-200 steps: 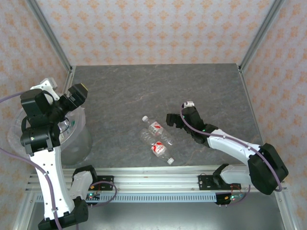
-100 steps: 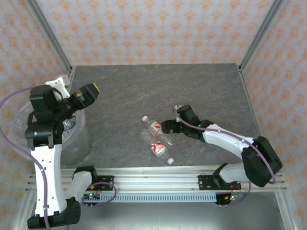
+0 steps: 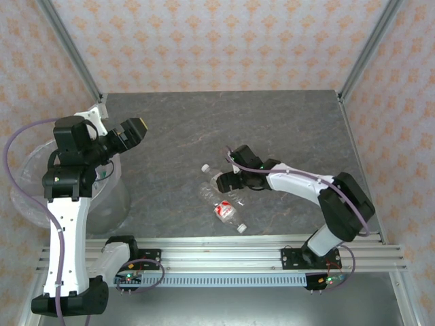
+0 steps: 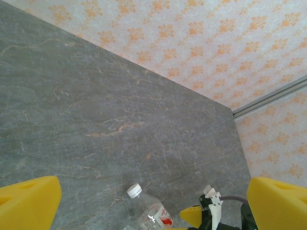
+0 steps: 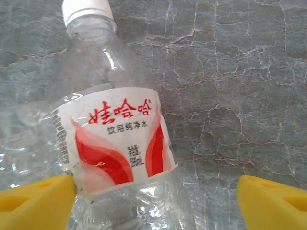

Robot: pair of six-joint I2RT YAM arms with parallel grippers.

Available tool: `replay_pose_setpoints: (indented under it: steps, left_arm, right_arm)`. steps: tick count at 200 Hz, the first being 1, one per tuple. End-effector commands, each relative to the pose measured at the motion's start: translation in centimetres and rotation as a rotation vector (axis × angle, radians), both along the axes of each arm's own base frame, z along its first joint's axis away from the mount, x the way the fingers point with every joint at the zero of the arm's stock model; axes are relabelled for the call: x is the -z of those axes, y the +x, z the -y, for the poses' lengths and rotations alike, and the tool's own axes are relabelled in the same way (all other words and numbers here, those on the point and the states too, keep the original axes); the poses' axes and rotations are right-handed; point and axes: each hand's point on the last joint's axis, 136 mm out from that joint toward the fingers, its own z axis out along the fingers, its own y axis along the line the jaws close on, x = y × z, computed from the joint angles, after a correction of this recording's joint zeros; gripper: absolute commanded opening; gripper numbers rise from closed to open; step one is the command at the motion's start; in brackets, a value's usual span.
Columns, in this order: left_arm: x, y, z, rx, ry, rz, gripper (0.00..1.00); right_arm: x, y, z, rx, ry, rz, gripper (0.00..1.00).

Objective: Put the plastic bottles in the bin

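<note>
Right gripper (image 3: 230,180) sits low over the far bottle (image 3: 214,175), placed to straddle it across the body so the pick lands on the labelled middle rather than the cap; in the right wrist view its pads (image 5: 33,201) stand apart on either side, the left pad at the bottle's edge and the right one well clear over bare table (image 3: 285,122), so the jaws are open and nothing is gripped yet; whether the left pad touches cannot be told. The near bottle (image 3: 223,209) lies just beside the far one, toward the near edge, both on their sides mid-table, well apart from the bin (image 3: 112,204) at the left. Left gripper (image 3: 134,129) hangs raised beside the bin's far-right side, jaws fully spread, holding nothing; probably parked there to keep out of the right arm's way. Against a second ago: the right arm has reached left from beside the bottles to directly over the far one, and its jaws look a little narrower; the left gripper has swung off the bin toward the far right; both bottles have not shifted.
</note>
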Motion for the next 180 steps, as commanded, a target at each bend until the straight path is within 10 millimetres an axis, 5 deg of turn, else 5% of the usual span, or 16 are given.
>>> replay_pose_setpoints:
  steps: [1,100,180]
  left_arm:
    - [-0.1,0.2,-0.1,-0.006,0.023,0.019,1.0]
    - [0.9,0.6,-0.4,-0.012,0.043,-0.007,1.0]
    - [1.3,0.9,-0.5,-0.012,0.04,-0.018,1.0]
  right_arm:
    - [1.1,0.2,1.3,0.019,-0.112,-0.015,0.86]
    - [1.5,3.1,7.0,0.285,-0.368,0.077,0.85]
    - [2.5,0.2,7.4,0.171,-0.35,-0.034,0.93]
